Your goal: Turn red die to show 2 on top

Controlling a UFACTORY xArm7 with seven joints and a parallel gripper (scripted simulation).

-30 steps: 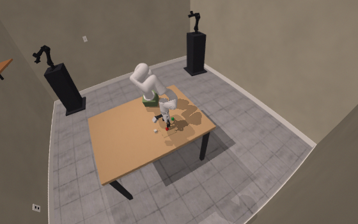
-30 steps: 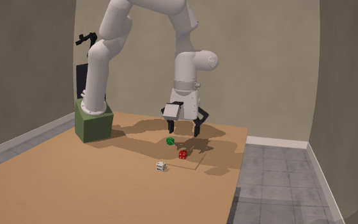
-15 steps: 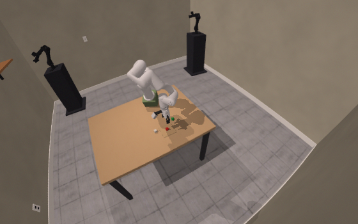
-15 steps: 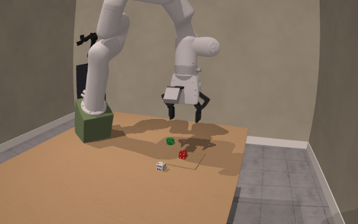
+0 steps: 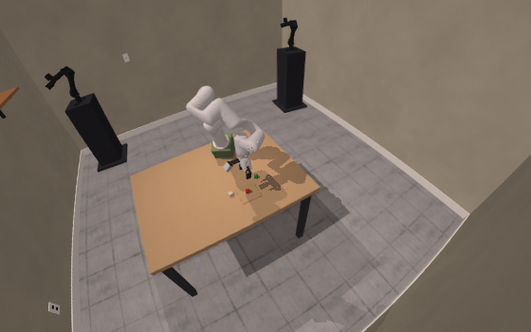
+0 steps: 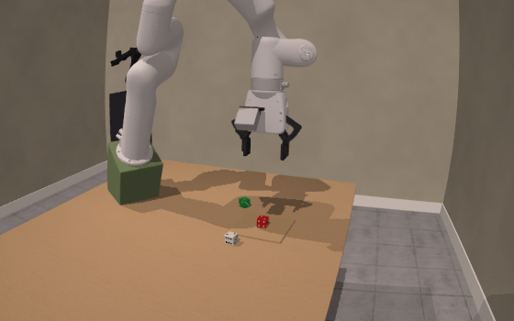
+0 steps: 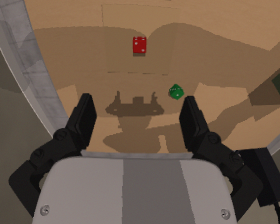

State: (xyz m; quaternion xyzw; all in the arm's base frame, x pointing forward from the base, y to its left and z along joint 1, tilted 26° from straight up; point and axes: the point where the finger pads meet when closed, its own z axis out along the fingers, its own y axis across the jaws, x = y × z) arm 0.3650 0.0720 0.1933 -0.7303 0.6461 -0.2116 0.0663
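Working left to right through my exterior view, I have the green block-shaped base (image 5: 223, 153) (image 6: 134, 184) at the far side of the light-brown wooden table (image 5: 184, 213) (image 6: 132, 275) (image 7: 66, 15). The white, smooth-jointed robot arm (image 5: 227, 116) (image 6: 267, 60) rises from it and arches over the tabletop.

Next I come to the small white die with dark pips (image 5: 230, 193) (image 6: 230, 238), resting on the wood just outside the thin, square, wood-coloured mat (image 5: 253, 196) (image 6: 275, 235) (image 7: 121, 60). Slightly right of it and farther back is the small green die with pale pips (image 5: 256, 175) (image 6: 244, 202) (image 7: 176, 91), also off the mat, near its edge. I can't read its upper face reliably from here.

The black-fingered end effector (image 5: 248, 175) (image 6: 265, 156) (image 7: 138, 105) hangs above the table, pointing down, its fingers wide apart with nothing between them. It touches none of the dice.

Below the fingers in my exterior view is the small red die with white pips (image 5: 247, 191) (image 6: 262, 222) (image 7: 139, 45). It lies flat on the mat, well inside the edges, apart from the other dice. From the wrist, I make out what looks like two diagonal pips on its upper face.
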